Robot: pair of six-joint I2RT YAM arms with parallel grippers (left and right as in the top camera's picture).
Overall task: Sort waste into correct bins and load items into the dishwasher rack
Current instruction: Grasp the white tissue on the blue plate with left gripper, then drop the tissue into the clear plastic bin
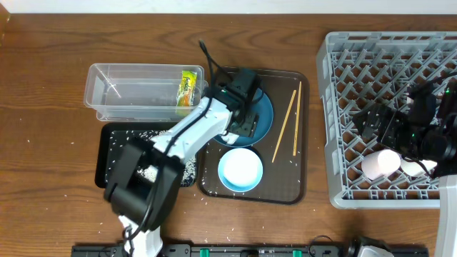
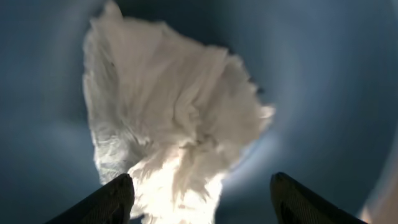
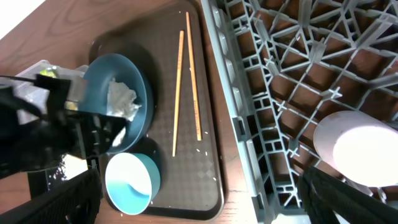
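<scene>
The crumpled white tissue [image 2: 174,118] lies on the round blue plate [image 1: 263,121]. My left gripper [image 2: 202,199] is open just above it, one finger on each side of the tissue's lower end; in the overhead view it sits over the plate [image 1: 243,118]. The snack wrapper [image 1: 188,87] lies in the clear tub [image 1: 128,89]. Rice grains [image 1: 150,171] lie in the black tray [image 1: 107,153]. The light blue bowl [image 1: 240,170] and two chopsticks [image 1: 285,125] rest on the brown tray. My right gripper [image 3: 199,205] is open and empty over the grey rack [image 1: 357,114], beside the pink cup [image 3: 354,149].
The brown serving tray [image 1: 303,143] sits between the bins and the rack. A small white cup [image 1: 418,168] lies next to the pink cup [image 1: 380,163] in the rack's front right. Loose rice grains are scattered in the black tray.
</scene>
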